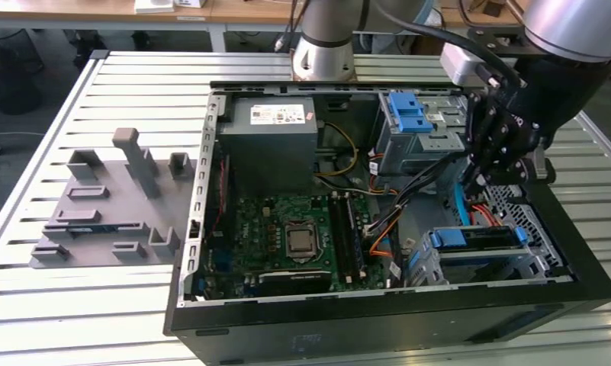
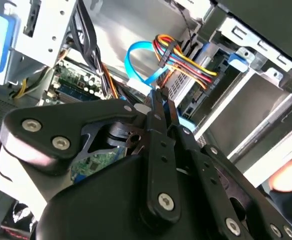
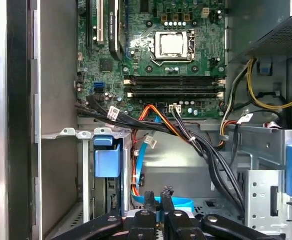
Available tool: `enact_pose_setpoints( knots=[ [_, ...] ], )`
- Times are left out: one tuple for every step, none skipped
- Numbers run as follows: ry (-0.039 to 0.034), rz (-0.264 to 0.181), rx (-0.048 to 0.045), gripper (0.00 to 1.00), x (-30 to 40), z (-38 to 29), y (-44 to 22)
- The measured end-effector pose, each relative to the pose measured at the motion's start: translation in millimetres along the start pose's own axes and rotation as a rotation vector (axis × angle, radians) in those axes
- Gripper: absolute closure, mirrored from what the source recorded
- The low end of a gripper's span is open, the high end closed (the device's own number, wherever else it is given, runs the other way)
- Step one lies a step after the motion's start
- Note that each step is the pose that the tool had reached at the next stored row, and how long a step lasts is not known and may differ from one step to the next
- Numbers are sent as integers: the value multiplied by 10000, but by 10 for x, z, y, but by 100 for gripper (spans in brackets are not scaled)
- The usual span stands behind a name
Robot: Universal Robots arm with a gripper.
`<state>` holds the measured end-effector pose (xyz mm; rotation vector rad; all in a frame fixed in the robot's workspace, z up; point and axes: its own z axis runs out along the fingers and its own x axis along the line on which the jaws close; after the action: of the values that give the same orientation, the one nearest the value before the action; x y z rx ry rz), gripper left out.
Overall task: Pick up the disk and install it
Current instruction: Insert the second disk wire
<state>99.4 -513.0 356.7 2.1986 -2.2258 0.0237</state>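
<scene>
The open computer case (image 1: 387,305) is lying on the slatted table (image 1: 91,305). The gripper (image 3: 157,194) is hanging inside it, fingers nearly together, holding nothing. The disk (image 1: 475,238) is sitting in its bay, just beside.

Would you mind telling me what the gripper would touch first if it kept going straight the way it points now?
Probably the light blue flat cable: in the first wrist view it lies right at the tips of the gripper, with the grey case floor behind it. Depth is unclear.
</scene>
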Motion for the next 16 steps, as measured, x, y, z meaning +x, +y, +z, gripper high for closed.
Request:
enact_pose_setpoints(
  knots=[
    [3,0,-1,84,2,9,0],
    [3,-1,-1,84,6,17,0],
    [5,-1,-1,84,16,26,0],
    [4,-1,-1,84,32,39,-1],
    [3,-1,-1,84,50,52,-1],
    [2,-1,-1,84,71,63,-1],
    [3,-1,-1,84,93,74,-2],
    [3,-1,-1,84,118,84,-2],
    [3,-1,-1,84,145,95,-2],
    [2,-1,-1,84,176,105,-2],
    [2,-1,-1,84,207,114,-3],
    [2,-1,-1,84,223,119,-3],
    [1,0,0,84,226,121,-3],
    [2,-1,-1,84,226,120,-3],
    [2,-1,-1,84,226,120,-3],
    [3,-1,-1,84,227,120,-3]
  ],
)
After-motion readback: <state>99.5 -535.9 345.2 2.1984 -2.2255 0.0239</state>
